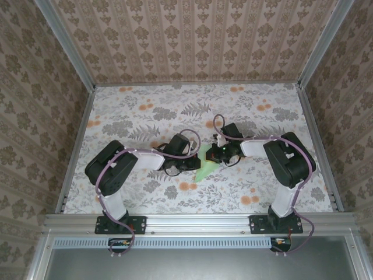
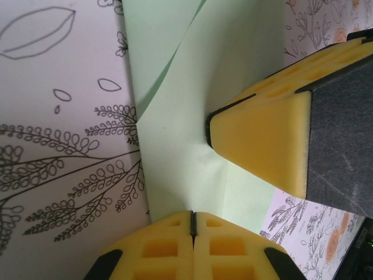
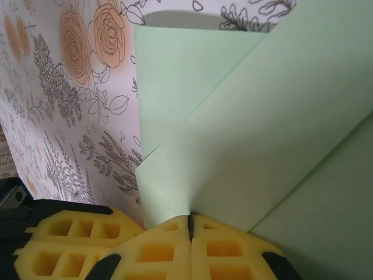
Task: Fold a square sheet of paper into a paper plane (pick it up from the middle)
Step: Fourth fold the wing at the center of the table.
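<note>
Pale mint-green square sheet of paper (image 1: 204,168): thin, plain, partly folded. Location: flat on the bench, mid-depth, between the tips of the two arms. Condition: one layer is turned over on a slant, giving a diagonal flap (image 3: 262,134) whose edge crosses the under layer. It is not yet a dart, so judged an early fold of the plane.

Left end effector (image 2: 192,224): yellow foam pads clenched together, no paper seen between them, tips set at the sheet's edge. Judged purpose: pinning the paper so it cannot skate across the smooth print.

Right end effector (image 3: 189,224): yellow foam pads likewise clenched on nothing, tips on the folded layer, away from its corners. In the left wrist view its tip appears to rest on the sheet, opposite the left tips. Judged purpose: pressing the crease flat, since closed pads make a narrow, firm point.

Bench (image 1: 145,111): white surface printed with grey ferns and orange flowers, carrying the sheet near its centre, within both arms' reach.

Risk, judged: uneven pressure may drag the flap off line.
</note>
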You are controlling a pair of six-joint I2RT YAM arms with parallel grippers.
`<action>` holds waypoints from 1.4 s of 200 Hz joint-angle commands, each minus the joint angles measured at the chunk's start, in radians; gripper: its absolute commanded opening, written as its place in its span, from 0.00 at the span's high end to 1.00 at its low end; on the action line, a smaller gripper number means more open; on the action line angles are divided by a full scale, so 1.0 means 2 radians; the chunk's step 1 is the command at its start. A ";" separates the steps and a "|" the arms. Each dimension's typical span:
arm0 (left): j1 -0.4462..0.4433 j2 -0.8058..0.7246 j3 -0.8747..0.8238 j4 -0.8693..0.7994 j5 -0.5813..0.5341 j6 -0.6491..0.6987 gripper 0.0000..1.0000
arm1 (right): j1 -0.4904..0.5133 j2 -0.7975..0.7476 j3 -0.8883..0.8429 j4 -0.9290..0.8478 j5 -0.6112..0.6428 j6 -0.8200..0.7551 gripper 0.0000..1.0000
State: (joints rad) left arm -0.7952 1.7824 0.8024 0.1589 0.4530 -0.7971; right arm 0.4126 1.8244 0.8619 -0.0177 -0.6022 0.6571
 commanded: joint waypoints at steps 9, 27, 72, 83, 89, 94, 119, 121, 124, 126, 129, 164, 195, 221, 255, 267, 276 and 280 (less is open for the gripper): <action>0.002 -0.034 0.010 -0.064 -0.003 0.013 0.99 | -0.002 0.031 0.006 -0.054 0.054 -0.014 1.00; 0.003 -0.068 0.013 -0.059 -0.020 0.004 0.89 | -0.002 0.039 0.005 -0.065 0.064 -0.017 1.00; 0.000 -0.111 -0.010 -0.017 -0.034 -0.037 0.79 | -0.001 0.048 0.008 -0.080 0.077 -0.020 1.00; -0.007 -0.109 -0.013 -0.010 -0.031 -0.044 0.78 | -0.002 0.049 0.010 -0.082 0.079 -0.020 1.00; -0.011 -0.108 -0.014 -0.007 -0.031 -0.047 0.78 | -0.001 0.050 0.010 -0.082 0.080 -0.019 1.00; -0.014 -0.107 -0.014 -0.006 -0.031 -0.050 0.78 | -0.001 0.050 0.010 -0.082 0.080 -0.019 1.00; -0.025 -0.097 -0.024 0.005 -0.035 -0.067 0.78 | -0.001 0.050 0.008 -0.082 0.080 -0.017 1.00; -0.026 -0.097 -0.025 0.007 -0.034 -0.068 0.78 | -0.001 0.050 0.009 -0.082 0.080 -0.017 1.00; -0.027 -0.096 -0.025 0.009 -0.033 -0.069 0.78 | -0.001 0.050 0.008 -0.082 0.079 -0.017 1.00; -0.028 -0.094 -0.026 0.010 -0.033 -0.070 0.78 | -0.001 0.050 0.008 -0.081 0.079 -0.016 1.00; -0.029 -0.092 -0.026 0.010 -0.032 -0.072 0.78 | -0.001 0.050 0.008 -0.082 0.079 -0.016 1.00; -0.036 -0.064 -0.023 0.018 -0.024 -0.081 0.78 | -0.001 0.051 0.007 -0.081 0.079 -0.015 1.00; -0.040 -0.045 -0.021 0.022 -0.013 -0.092 0.78 | -0.001 0.052 0.008 -0.085 0.080 -0.014 1.00; -0.045 -0.041 -0.024 0.008 -0.018 -0.097 0.78 | -0.001 0.053 0.010 -0.088 0.082 -0.014 1.00; -0.046 -0.040 -0.037 -0.002 -0.027 -0.103 0.78 | -0.001 0.056 0.011 -0.094 0.086 -0.015 1.00; -0.047 -0.039 -0.039 -0.006 -0.029 -0.106 0.78 | -0.001 0.058 0.013 -0.096 0.087 -0.016 1.00; -0.049 -0.036 -0.041 -0.005 -0.029 -0.108 0.78 | -0.001 0.059 0.013 -0.097 0.087 -0.015 1.00; -0.049 -0.035 -0.042 -0.004 -0.028 -0.109 0.78 | -0.001 0.060 0.013 -0.097 0.087 -0.016 1.00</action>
State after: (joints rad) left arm -0.8833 1.6939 0.7414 0.1753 0.3992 -0.9852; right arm 0.4126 1.8545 0.9180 -0.1047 -0.6029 0.6319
